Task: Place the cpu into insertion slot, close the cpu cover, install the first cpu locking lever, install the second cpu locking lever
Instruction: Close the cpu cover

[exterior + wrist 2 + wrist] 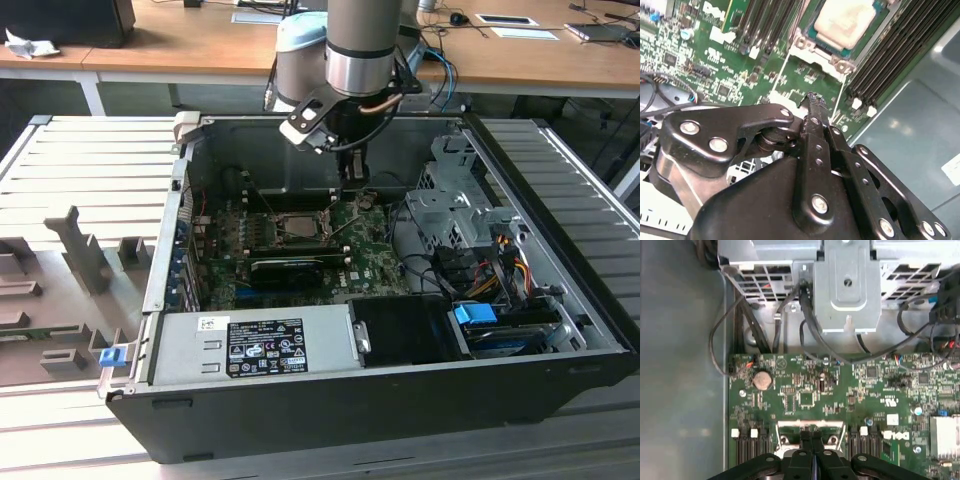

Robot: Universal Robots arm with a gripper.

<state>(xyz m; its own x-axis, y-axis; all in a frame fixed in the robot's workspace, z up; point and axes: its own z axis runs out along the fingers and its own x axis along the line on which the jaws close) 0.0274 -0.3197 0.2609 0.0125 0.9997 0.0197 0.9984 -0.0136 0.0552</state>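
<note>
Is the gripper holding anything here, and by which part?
Nothing: the gripper is shut empty above the green board, near the seated cpu.

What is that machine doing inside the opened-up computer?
A robot arm's hand reaches into an open computer case, low over the green circuit board. Its fingers are pressed shut with nothing between them, and in the second wrist view their tip is right next to the processor area. The cpu is already in place on the board, with the silver cpu cover framing it.
</note>
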